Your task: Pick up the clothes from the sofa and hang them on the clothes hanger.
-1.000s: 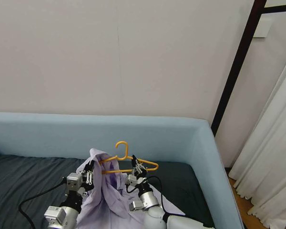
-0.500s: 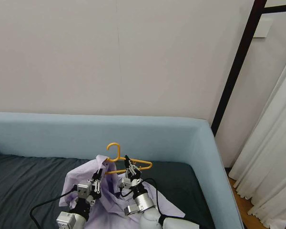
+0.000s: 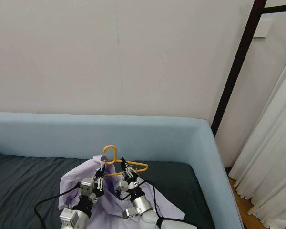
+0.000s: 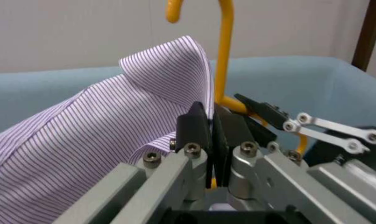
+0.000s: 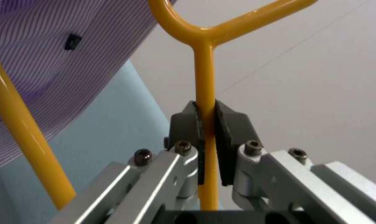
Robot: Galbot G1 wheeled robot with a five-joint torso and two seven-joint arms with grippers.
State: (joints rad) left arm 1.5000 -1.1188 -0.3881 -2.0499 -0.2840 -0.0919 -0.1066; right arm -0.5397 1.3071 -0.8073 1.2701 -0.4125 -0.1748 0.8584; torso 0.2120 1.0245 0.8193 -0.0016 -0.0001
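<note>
Open air above hanger [image 3: 139,165], sofa backrest [image 3: 148,133] behind.

The left claw [image 4: 211,128] and right claw [image 5: 208,119] share grey metal linkages, dark hex screws and black finger pads [image 4: 193,128]. Black cables [image 3: 52,202] run from silvery wrists. The right arm [image 3: 171,224] is glossy white.

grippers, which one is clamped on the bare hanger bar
The right gripper: its jaws pinch the yellow hanger bar; the left gripper holds the striped shirt.

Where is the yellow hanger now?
Head view, low centre: the yellow hanger is above the sofa, clamped in the right gripper, beside the purple shirt.
</note>
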